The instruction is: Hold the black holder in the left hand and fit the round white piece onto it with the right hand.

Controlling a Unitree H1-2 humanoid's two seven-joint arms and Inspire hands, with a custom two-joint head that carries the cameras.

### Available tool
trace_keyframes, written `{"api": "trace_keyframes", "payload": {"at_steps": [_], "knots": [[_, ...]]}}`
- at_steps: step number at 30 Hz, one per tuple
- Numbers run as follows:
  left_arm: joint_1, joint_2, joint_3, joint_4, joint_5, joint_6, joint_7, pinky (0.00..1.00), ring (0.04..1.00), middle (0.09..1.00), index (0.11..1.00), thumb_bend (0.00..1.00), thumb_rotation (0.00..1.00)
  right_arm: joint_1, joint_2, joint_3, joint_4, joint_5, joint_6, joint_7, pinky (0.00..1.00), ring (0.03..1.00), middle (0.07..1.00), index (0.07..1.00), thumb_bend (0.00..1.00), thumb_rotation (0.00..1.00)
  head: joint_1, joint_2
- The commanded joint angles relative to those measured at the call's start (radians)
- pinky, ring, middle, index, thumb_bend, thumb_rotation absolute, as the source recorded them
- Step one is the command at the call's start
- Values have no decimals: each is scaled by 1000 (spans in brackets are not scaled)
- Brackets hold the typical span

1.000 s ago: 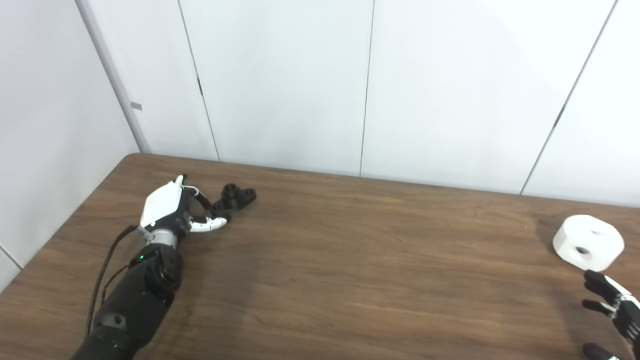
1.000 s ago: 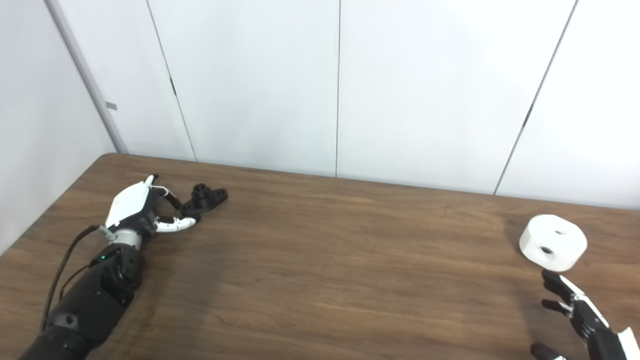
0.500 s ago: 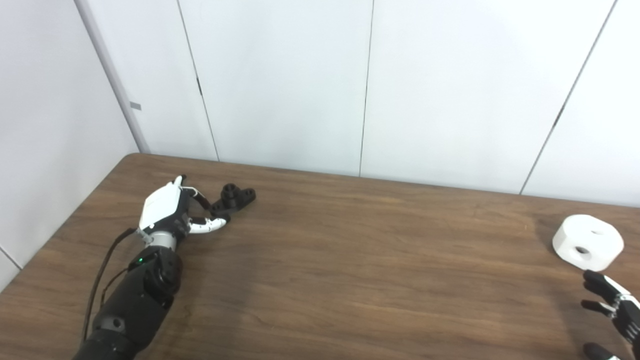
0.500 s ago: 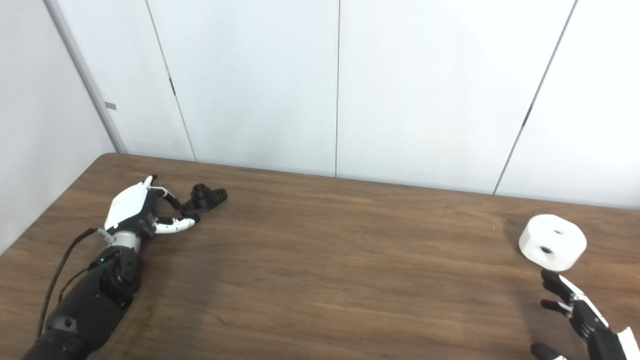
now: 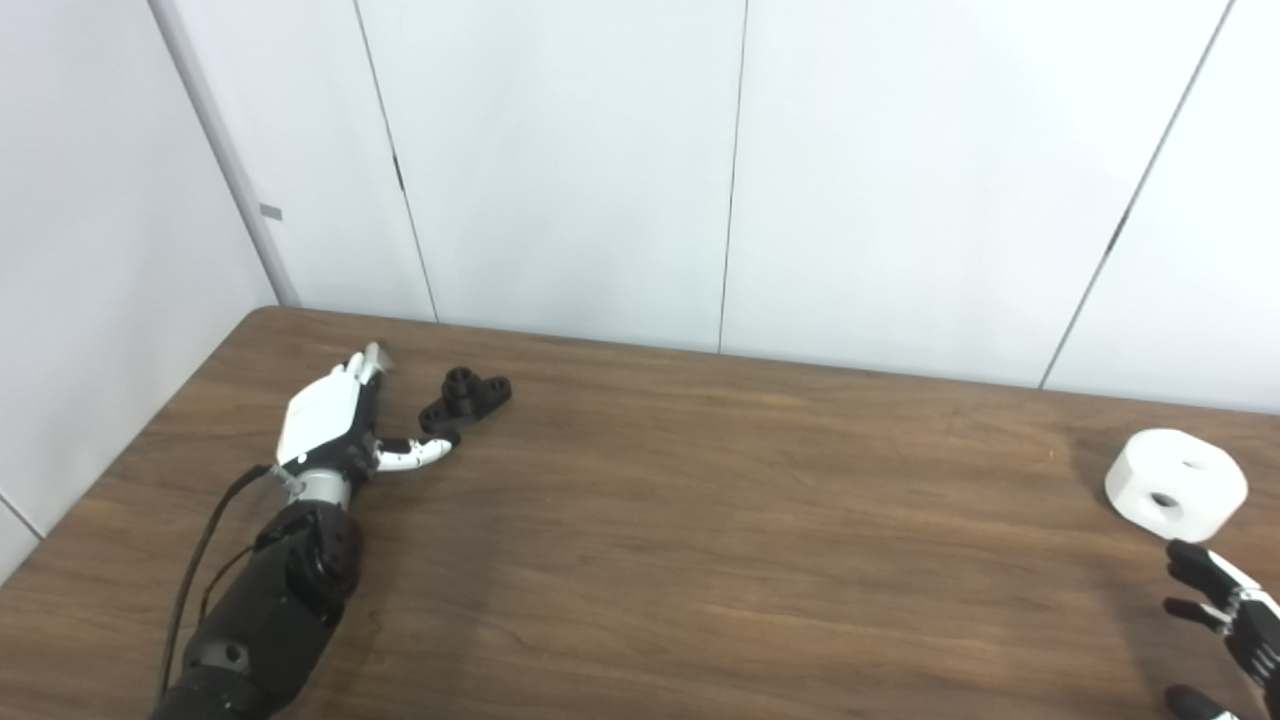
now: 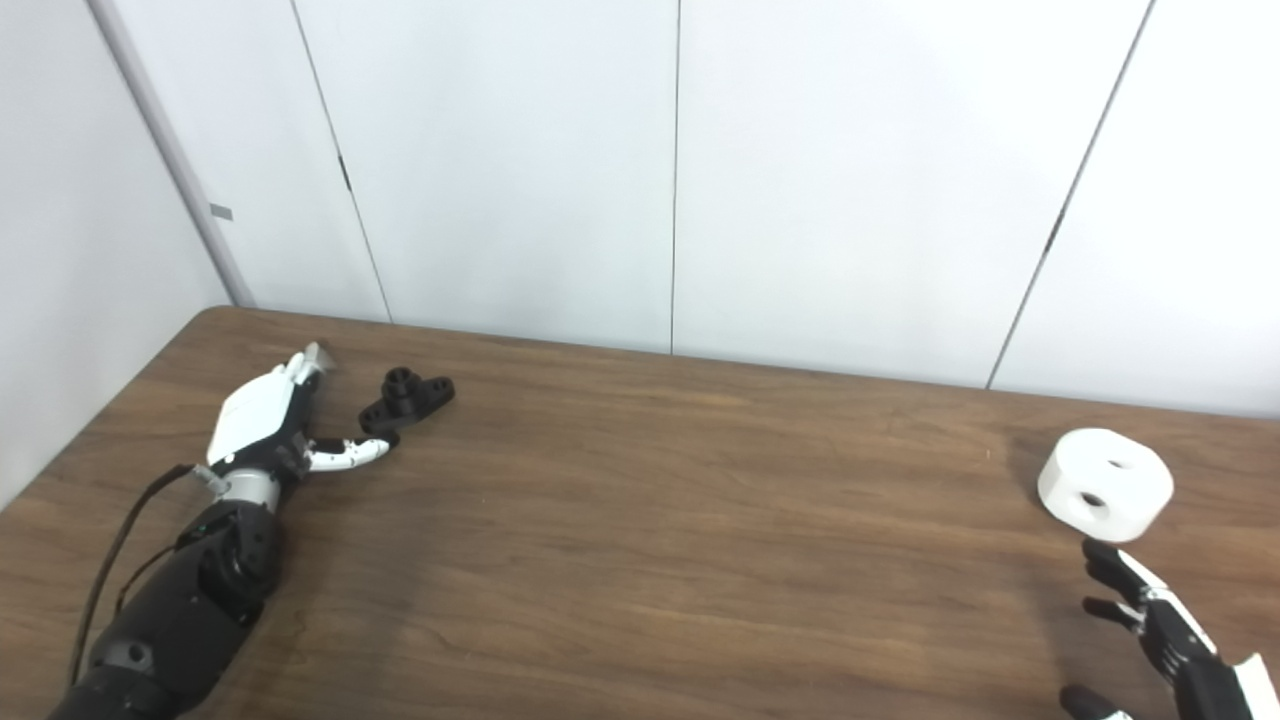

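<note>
On the far-left part of the brown table (image 5: pixel 700 560) lies the black holder (image 5: pixel 466 399), flat on the wood, w/ the left hand (image 5: pixel 335 425) just beside it on its left. That hand's fingers are spread and stretched fwd, thumb angled toward the holder's near end; it looks v. close to touching there, but whether contact exists can't be told at this res. Nothing is gripped. Over at the right edge sits the round white piece (image 6: pixel 1105 487), a squat disc w/ two holes visible, well apart from the holder, nearly the full table width between them. The right hand (image 6: pixel 1150 625) hovers near the piece on the robot's side, fingers apart and pointing toward it, not touching, empty; part of it is cut off by the frame so the thumb posn is unclear. Judging by this, neither pickup is done yet, i.e. the task is at its very start. Risks: the holder is small, low and irregular, so a closing thumb could shove it away across the smooth wood rather than trap it, or pinch only one lug and let it twist. The white piece sits close to the table's right side; a clumsy reach could push it further off or tip it. Later, holes may misalign w/ the holder's post if either grasp is skewed.
</note>
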Motion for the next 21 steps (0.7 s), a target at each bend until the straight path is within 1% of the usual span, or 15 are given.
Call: {"api": "trace_keyframes", "payload": {"at_steps": [1,3,7,12,18,19,20,21], "knots": [[-11,12,-4,-11,39,-21,37,1000,1000,1000,1000,985,222,33,32,18,67,0,-29,-6,774,875,876,844,914,721,2,1],[-12,12,1,-15,38,-34,49,1000,1000,1000,1000,977,221,31,32,19,70,-2,-29,-6,772,875,877,845,911,724,1,-1],[-20,14,5,-17,44,-27,47,1000,1000,1000,1000,977,250,27,33,22,72,-10,-29,-9,762,871,877,844,910,728,2,-5],[-27,17,7,-12,51,-33,50,1000,1000,1000,1000,980,251,21,34,24,79,-17,-30,-13,761,871,877,845,894,725,3,-10],[-31,18,5,-18,57,-15,33,1000,1000,1000,1000,985,250,18,36,25,79,-15,-29,-12,761,869,877,845,893,719,-2,-12],[-33,16,2,-20,57,-3,20,1000,1000,1000,1000,985,251,19,36,25,78,-15,-30,-14,761,870,877,846,893,719,-3,-11],[-36,13,3,-22,48,5,4,1000,1000,1000,1000,987,272,19,37,24,77,-15,-29,-14,761,870,876,846,888,719,-3,-10],[-37,12,4,-23,42,11,-8,1000,1000,1000,967,987,273,20,38,23,77,-14,-29,-15,761,869,873,841,899,719,-4,-10]]}}
